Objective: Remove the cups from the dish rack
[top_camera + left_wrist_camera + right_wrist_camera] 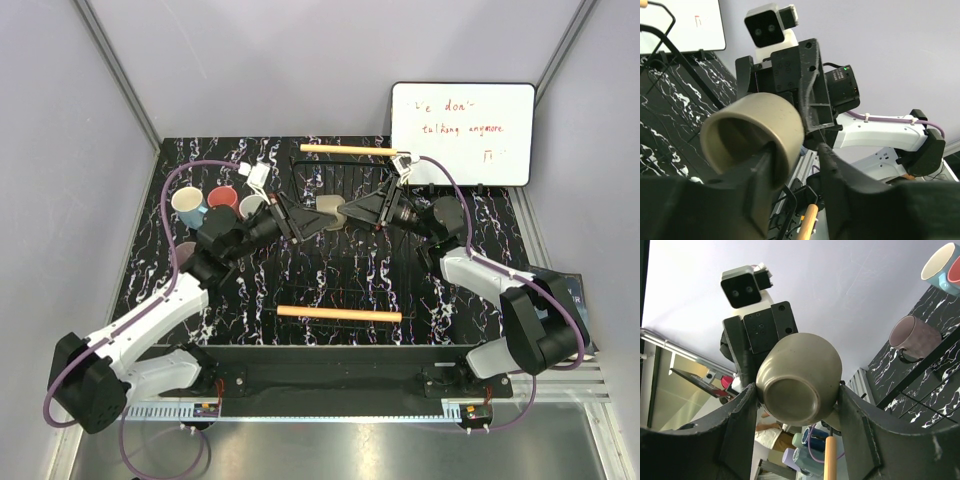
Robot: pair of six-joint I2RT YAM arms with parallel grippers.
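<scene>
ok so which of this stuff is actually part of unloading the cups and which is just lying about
Part of the job: dish rack, olive-grey cup gripped by the right tool, light blue cup, reddish cup, cup with a pale inside, mauve cup.

Just lying about: whiteboard with red writing.

The only legible writing is red handwriting on the whiteboard (462,133) in the upper right of the top view. Its first line looks like "'e don'-" and its second ends in a clear "anymore" after a hard-to-read word, with a small mark like "Π" at the board's lower right. In the left wrist view the same board (690,25) sits at upper left, and its red mark is too small to read.
</scene>
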